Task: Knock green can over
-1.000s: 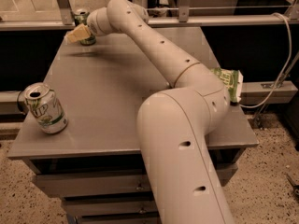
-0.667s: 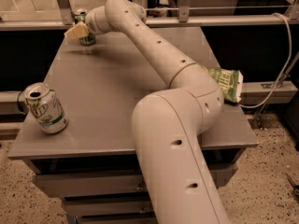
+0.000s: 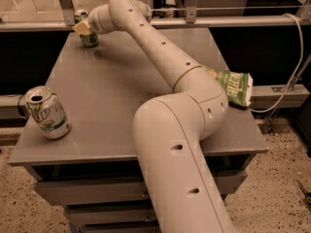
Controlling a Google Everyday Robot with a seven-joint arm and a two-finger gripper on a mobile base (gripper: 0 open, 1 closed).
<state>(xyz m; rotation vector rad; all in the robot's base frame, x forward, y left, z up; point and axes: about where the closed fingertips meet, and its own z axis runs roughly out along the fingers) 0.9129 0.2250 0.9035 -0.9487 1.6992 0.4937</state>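
Observation:
The green can stands upright at the far left corner of the grey table. It is dark green with a silver top, and the gripper hides part of it. My gripper is at the end of the long white arm that reaches across the table. It sits right against the can's upper front, with a yellowish pad showing. I cannot tell whether it touches the can.
A white-and-green 7UP can stands near the table's front left edge. A green crisp bag lies at the right edge, partly behind my arm. A metal rail runs behind the table. A cable hangs at the right.
My gripper has shifted slightly left and farther back, toward the green can. The can still stands upright.

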